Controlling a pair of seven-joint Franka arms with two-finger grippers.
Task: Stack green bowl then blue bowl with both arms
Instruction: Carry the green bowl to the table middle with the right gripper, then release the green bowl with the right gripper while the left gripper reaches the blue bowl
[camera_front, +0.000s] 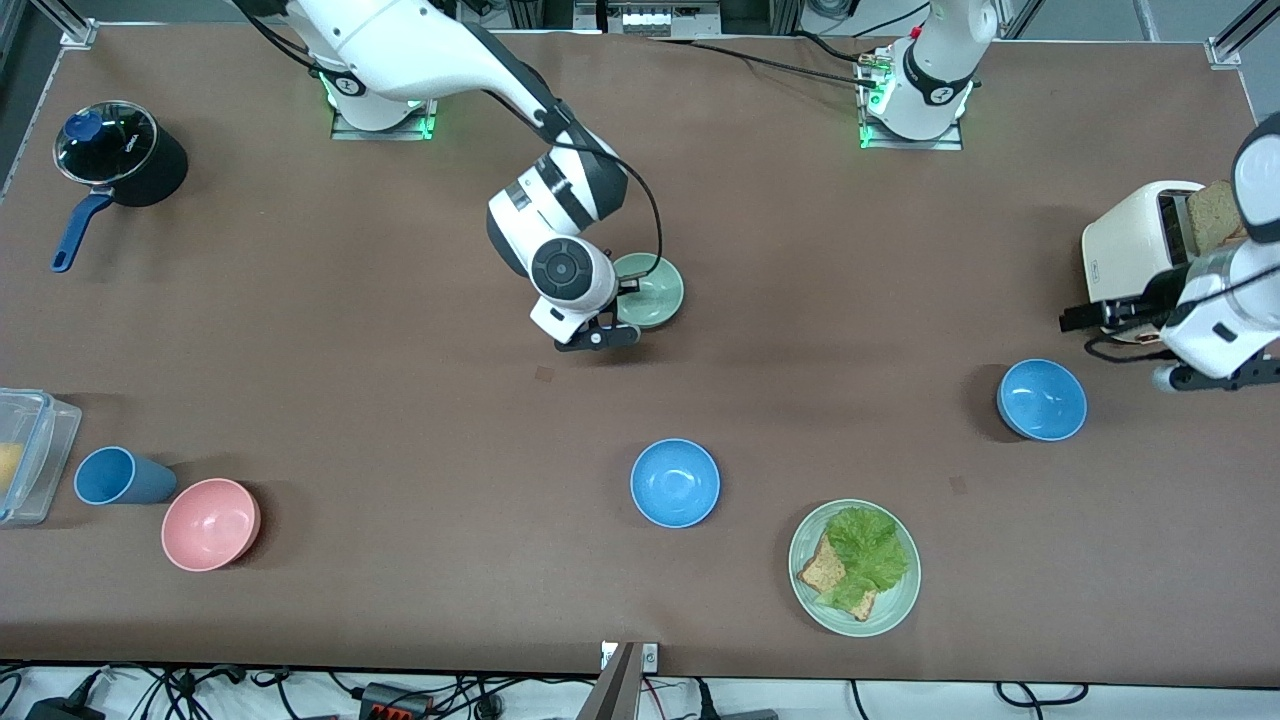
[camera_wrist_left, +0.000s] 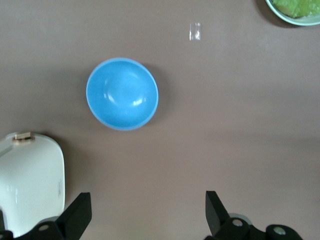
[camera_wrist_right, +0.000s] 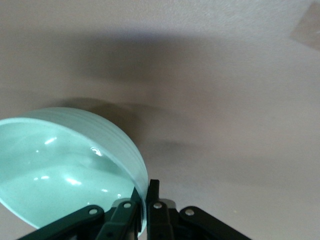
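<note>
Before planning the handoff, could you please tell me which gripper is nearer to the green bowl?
Right. The right gripper is shut on the green bowl's rim; the left gripper hangs open at the toaster end.

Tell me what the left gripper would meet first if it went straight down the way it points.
Probably bare table. The left gripper, fingers open, points at the tabletop between the toaster and the blue bowl; the bowl lies off its line, though depth is unclear.

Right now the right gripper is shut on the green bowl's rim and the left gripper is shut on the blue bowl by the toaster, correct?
Only the first half holds. The right gripper is shut on the green bowl, but the left wrist view shows the left gripper open, its fingers wide apart above the table, short of the blue bowl by the toaster.
</note>
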